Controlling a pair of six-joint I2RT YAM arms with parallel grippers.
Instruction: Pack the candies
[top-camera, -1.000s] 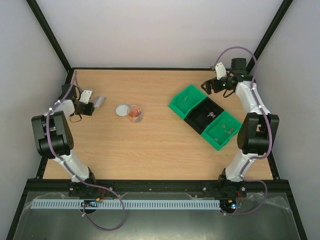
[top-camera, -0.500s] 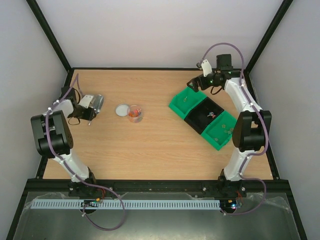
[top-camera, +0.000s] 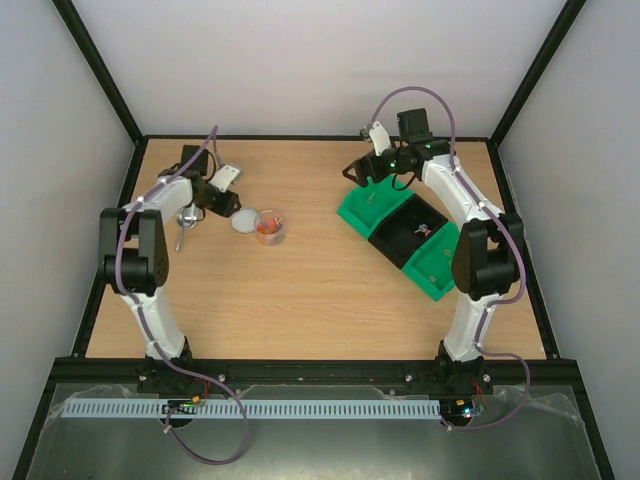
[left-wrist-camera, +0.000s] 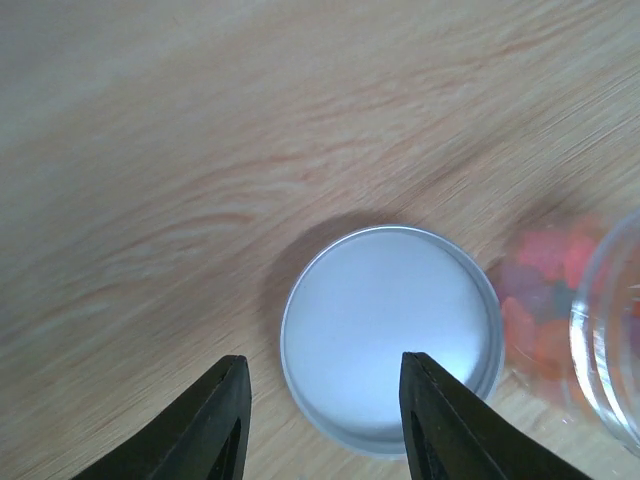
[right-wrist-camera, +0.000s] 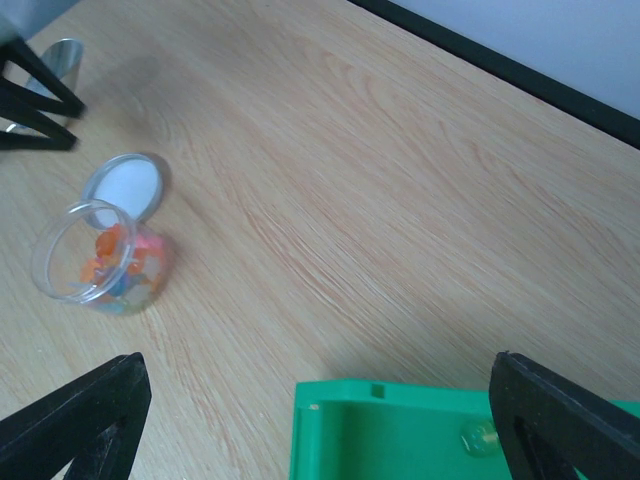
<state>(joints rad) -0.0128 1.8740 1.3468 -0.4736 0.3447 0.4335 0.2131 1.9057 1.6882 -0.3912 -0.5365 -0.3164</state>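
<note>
The candies (top-camera: 268, 229) are orange, red and pink pieces in a clear open jar (top-camera: 270, 227) at table centre-left, also in the right wrist view (right-wrist-camera: 112, 262). The jar's round white lid (left-wrist-camera: 390, 335) lies flat beside it. My left gripper (left-wrist-camera: 325, 420) is open and empty, its fingers (left-wrist-camera: 215, 420) just short of the lid; in the top view it (top-camera: 222, 203) is left of the lid. My right gripper (right-wrist-camera: 320, 430) is wide open and empty over the far corner of a green bin (right-wrist-camera: 400, 435) holding one pale candy (right-wrist-camera: 480, 437).
A metal scoop (top-camera: 187, 215) lies on the table left of the lid. A row of three bins runs diagonally at the right: green (top-camera: 385, 212), black (top-camera: 402, 242), green (top-camera: 432, 275), with a few candies in them. The black frame edges the table.
My left arm swung right from the table's left edge to the lid and let go of the scoop, which now lies on the table. My right arm moved left to the far green bin's corner.
</note>
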